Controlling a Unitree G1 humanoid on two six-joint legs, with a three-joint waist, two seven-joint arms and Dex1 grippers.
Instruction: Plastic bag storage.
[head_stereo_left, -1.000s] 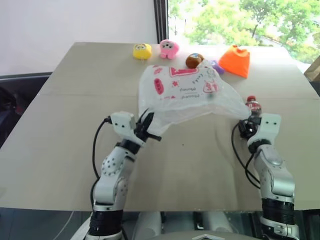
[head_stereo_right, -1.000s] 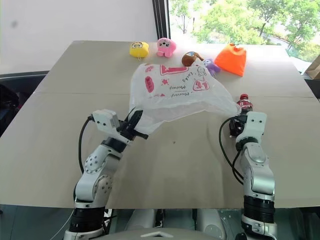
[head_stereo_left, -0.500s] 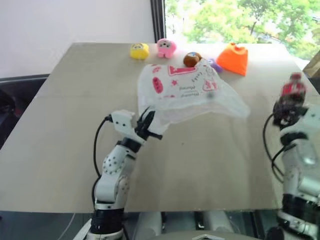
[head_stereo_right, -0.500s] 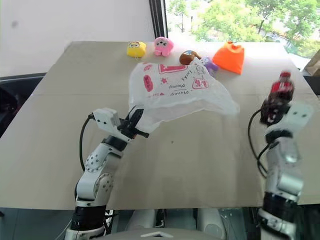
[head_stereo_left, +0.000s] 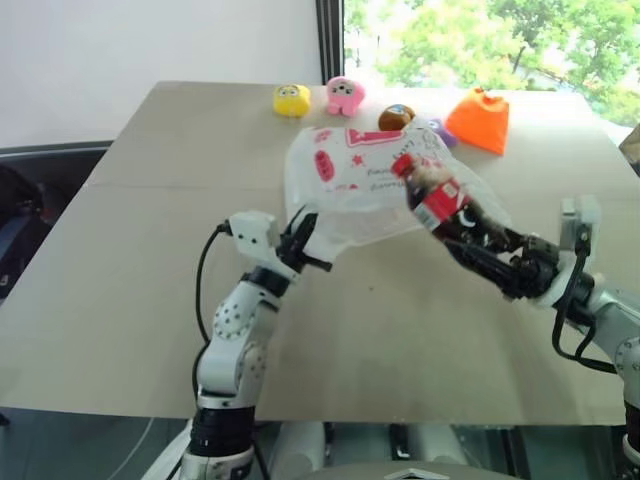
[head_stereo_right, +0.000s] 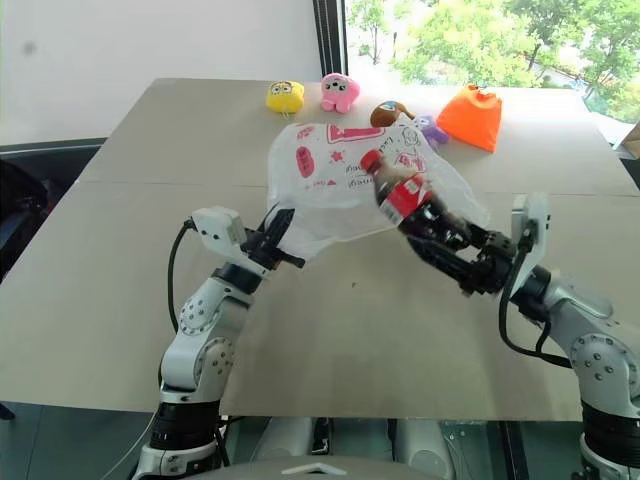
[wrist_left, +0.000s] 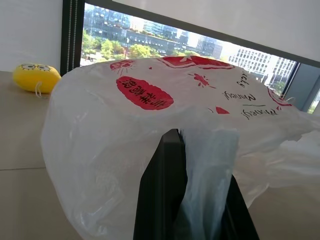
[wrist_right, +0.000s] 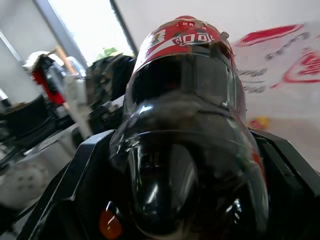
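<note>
The plastic bag (head_stereo_left: 360, 180), translucent white with red print, hangs puffed above the table. My left gripper (head_stereo_left: 305, 240) is shut on its near left edge; in the left wrist view the film (wrist_left: 150, 125) bunches between the black fingers (wrist_left: 165, 190). My right gripper (head_stereo_left: 490, 250) is shut on a dark cola bottle (head_stereo_left: 435, 200) with a red label. The bottle is tilted, its cap pointing up and left against the bag's right side. The right wrist view looks along the bottle (wrist_right: 185, 125), with a black finger on each side of it.
Along the far edge of the beige table (head_stereo_left: 130, 280) lie a yellow toy (head_stereo_left: 291, 100), a pink toy (head_stereo_left: 345, 95), a brown toy (head_stereo_left: 396, 117), a purple toy (head_stereo_left: 440, 132) and an orange cone pouch (head_stereo_left: 478, 120). A window stands behind.
My right gripper has lifted the bottle from the table's right side, swung it left and tipped it over toward the bag. The left gripper keeps hold of the bag in about the same place.
</note>
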